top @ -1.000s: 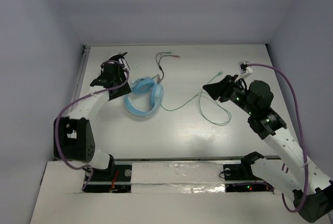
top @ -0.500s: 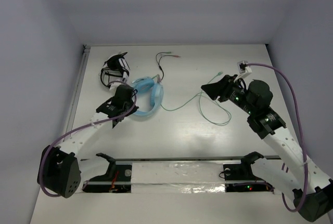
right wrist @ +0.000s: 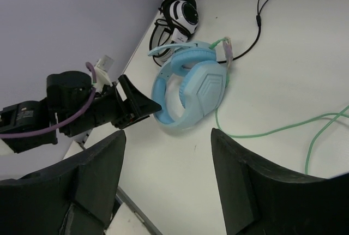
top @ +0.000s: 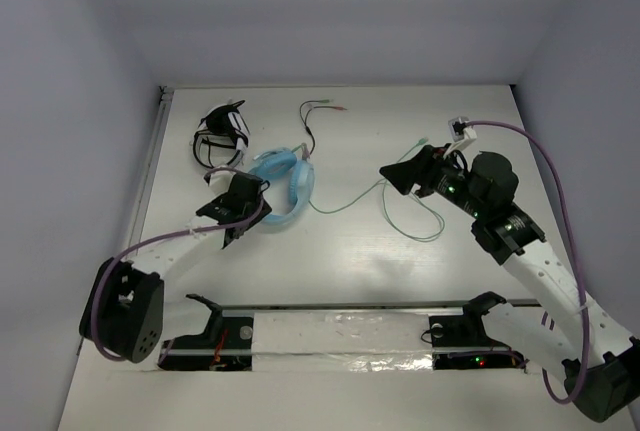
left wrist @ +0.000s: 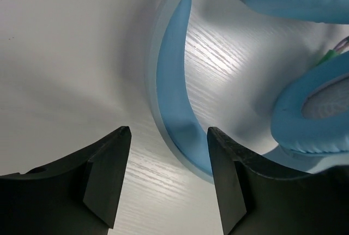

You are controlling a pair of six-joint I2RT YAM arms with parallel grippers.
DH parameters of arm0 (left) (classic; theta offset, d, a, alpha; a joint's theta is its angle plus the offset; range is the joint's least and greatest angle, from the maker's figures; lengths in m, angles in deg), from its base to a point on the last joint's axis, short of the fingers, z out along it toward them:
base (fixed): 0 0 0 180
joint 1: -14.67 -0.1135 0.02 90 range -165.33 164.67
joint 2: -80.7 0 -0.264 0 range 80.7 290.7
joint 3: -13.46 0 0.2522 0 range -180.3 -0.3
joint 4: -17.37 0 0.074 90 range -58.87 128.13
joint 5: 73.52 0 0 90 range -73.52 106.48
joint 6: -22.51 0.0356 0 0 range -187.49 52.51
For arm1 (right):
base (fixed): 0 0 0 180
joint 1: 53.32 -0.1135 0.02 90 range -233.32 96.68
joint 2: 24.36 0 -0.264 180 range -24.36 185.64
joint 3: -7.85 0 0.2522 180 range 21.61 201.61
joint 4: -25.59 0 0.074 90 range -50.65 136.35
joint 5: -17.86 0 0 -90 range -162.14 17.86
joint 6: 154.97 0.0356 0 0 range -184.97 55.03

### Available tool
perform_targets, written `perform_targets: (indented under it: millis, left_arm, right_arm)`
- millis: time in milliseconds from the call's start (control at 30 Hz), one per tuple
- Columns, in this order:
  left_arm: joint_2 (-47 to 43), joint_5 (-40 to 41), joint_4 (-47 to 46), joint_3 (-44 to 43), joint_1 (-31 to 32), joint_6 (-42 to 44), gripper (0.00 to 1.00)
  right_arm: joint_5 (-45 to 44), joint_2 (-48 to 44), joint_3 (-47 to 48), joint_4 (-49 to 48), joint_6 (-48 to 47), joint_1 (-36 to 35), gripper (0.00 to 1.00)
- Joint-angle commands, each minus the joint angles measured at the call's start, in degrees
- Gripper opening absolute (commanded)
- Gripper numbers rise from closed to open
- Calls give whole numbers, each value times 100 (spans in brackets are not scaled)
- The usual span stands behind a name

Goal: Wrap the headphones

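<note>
The light blue headphones [top: 282, 189] lie on the white table left of centre, ear cups folded together. Their pale green cable [top: 345, 203] trails right in loose loops. My left gripper [top: 252, 213] is open and empty, low at the near left of the headband. In the left wrist view the blue headband [left wrist: 172, 93] curves just ahead of the open left gripper [left wrist: 169, 131], close to its right finger. My right gripper [top: 392, 176] is open and empty, raised over the cable loops. The right wrist view shows the headphones [right wrist: 191, 90] and cable [right wrist: 272, 131] beyond the open right gripper [right wrist: 168, 132].
Black and white headphones [top: 222, 134] lie at the back left, also in the right wrist view [right wrist: 182, 11]. Their dark cable [top: 310, 126] runs behind the blue headphones. The table's left edge rail [top: 150, 161] is close to the left arm. White walls enclose the table.
My left arm has swung from the black and white headphones toward me, to the near left side of the blue headband. My right gripper has shifted slightly left.
</note>
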Motion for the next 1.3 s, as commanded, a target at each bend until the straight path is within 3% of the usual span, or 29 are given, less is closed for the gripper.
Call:
perform_targets:
  millis: [0, 233, 267, 333, 500, 867, 933, 967, 1033, 1067, 1267]
  left_arm:
    - [342, 176, -436, -171, 36, -48, 55]
    - [870, 150, -638, -216, 36, 215, 44]
    - [931, 150, -691, -207, 36, 311, 35]
    - [1045, 159, -683, -233, 36, 365, 32]
    - [1459, 220, -682, -250, 36, 339, 40]
    - [1854, 273, -1034, -312, 36, 462, 35]
    - [1899, 343, -1043, -286, 36, 488, 29]
    - [1855, 326, -1121, -251, 36, 514, 15]
    - [1811, 308, -1140, -207, 36, 541, 9]
    - [1819, 291, -1140, -215, 36, 567, 0]
    - [1391, 203, -1114, -233, 36, 822, 0]
  right_arm:
    - [46, -13, 118, -245, -120, -65, 69]
    - [-60, 14, 92, -245, -120, -118, 69]
    - [-86, 31, 83, -254, -120, -118, 69]
    - [-104, 40, 83, -271, -111, -118, 69]
    - [-148, 23, 30, -324, -49, -118, 68]
    - [-245, 40, 39, -324, -58, -171, 68]
    - [-262, -3, 30, -324, -58, -171, 63]
    - [-280, -39, 13, -324, -50, -171, 61]
    - [-271, -100, 30, -324, -49, -171, 52]
    - [-271, -127, 30, -316, -49, -171, 46]
    - [-104, -241, -66, -509, -146, -171, 17]
